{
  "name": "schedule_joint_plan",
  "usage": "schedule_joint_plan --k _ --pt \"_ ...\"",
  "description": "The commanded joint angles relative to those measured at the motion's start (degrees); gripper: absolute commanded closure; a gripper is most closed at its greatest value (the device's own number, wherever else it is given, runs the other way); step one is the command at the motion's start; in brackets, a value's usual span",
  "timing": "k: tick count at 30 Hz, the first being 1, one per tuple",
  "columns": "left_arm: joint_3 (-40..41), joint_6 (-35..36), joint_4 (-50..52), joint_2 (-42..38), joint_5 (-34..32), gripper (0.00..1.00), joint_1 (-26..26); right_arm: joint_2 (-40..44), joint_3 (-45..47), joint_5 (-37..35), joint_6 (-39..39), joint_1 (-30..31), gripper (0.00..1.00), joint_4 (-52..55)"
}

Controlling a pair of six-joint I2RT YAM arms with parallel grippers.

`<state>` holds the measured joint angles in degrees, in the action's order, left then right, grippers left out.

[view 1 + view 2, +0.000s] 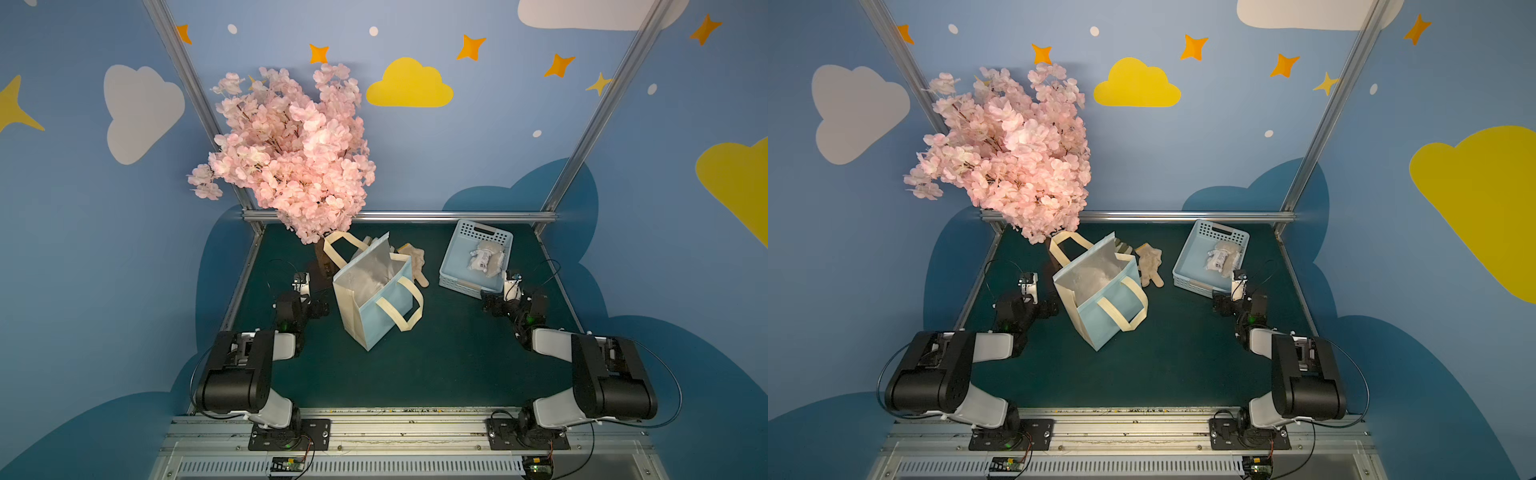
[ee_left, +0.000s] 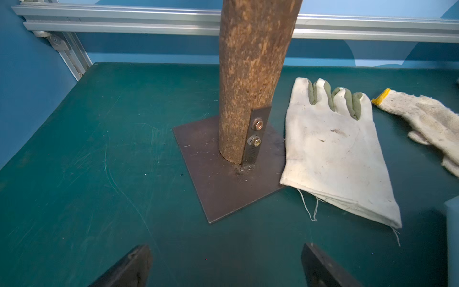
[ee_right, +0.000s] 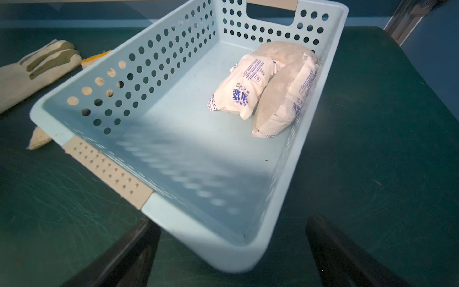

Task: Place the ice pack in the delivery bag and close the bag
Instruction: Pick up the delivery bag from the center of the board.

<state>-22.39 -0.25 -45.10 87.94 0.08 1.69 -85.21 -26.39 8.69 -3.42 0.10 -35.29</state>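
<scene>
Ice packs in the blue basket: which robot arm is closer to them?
Right. The right gripper sits at the near corner of the basket, fingers open toward the ice packs. The left gripper is across the delivery bag, beside the tree trunk.

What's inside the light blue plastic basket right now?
Ice packs, white with blue print, piled against one side wall of the basket. They overlap, so their exact count and anything beneath them are hidden.

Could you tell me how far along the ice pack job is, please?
Done: nothing visibly; both ice packs lie in the blue basket. In hand: nothing; the right hand is open by the basket's near corner, the left hand open near the tree trunk. Left: grasp a pack, carry it to the open delivery bag, drop it in.
</scene>
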Motion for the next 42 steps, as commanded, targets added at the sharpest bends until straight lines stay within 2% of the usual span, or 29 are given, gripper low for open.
schedule_joint_plan --k 1,8,10,13,15,17,21,23,26,30,35,39,42 --pt "-0.86 -0.07 -0.86 0.13 0.36 0.01 -0.2 0.83 -0.46 0.63 -0.14 -0.09 0.02 0.83" --pt "-0.75 -0.28 -1.1 0.11 0.13 0.01 -0.11 0.67 -0.49 0.71 -0.11 -0.02 0.02 0.77" --pt "-1.7 -1.55 0.7 -0.81 -2.15 0.01 -0.11 0.96 -0.33 0.73 -0.1 -0.1 0.02 0.62" --pt "-2.98 -1.52 6.9 -5.79 -2.44 0.01 -0.11 3.04 -1.26 -1.56 0.87 -0.13 0.02 3.98" --pt "-3.0 -1.51 11.14 -11.77 -2.58 0.01 -0.11 6.3 -1.46 -2.31 1.35 -0.19 0.02 6.69" --pt "-4.23 -2.91 18.87 -19.42 -3.84 0.01 -0.11 10.53 -2.31 -2.54 2.15 -0.11 0.02 12.95" --pt "-10.52 -8.56 41.25 -35.15 -5.9 0.01 -0.11 21.42 -5.03 -1.08 4.92 0.15 0.02 29.25" --pt "-14.92 -12.82 51.23 -40.77 -6.16 0.01 -0.1 26.25 -6.88 -0.4 8.24 0.25 0.02 36.81" --pt "-24.37 -16.24 66.91 -44.57 -1.88 0.01 -0.11 32.29 -8.96 1.5 13.42 0.58 0.02 43.62" --pt "-38.82 -17.12 81.82 -42.35 6.15 0.01 -0.27 36.24 -14.14 3.22 18.71 0.93 0.02 49.7" --pt "-54.72 -18.65 92.72 -34.73 16.91 0.01 -2.28 30.56 -24.17 4.57 18.72 1.95 0.02 57.88" --pt "-61.12 -18.32 96.8 -30.05 17.44 0.01 -9.69 24.32 -29.35 5.96 19.15 3.03 0.02 61.03" --pt "-65.65 -16.14 100.79 -25.19 11.78 0.01 -17.82 20.91 -30.89 6.17 19.96 4.4 0.02 61.13"
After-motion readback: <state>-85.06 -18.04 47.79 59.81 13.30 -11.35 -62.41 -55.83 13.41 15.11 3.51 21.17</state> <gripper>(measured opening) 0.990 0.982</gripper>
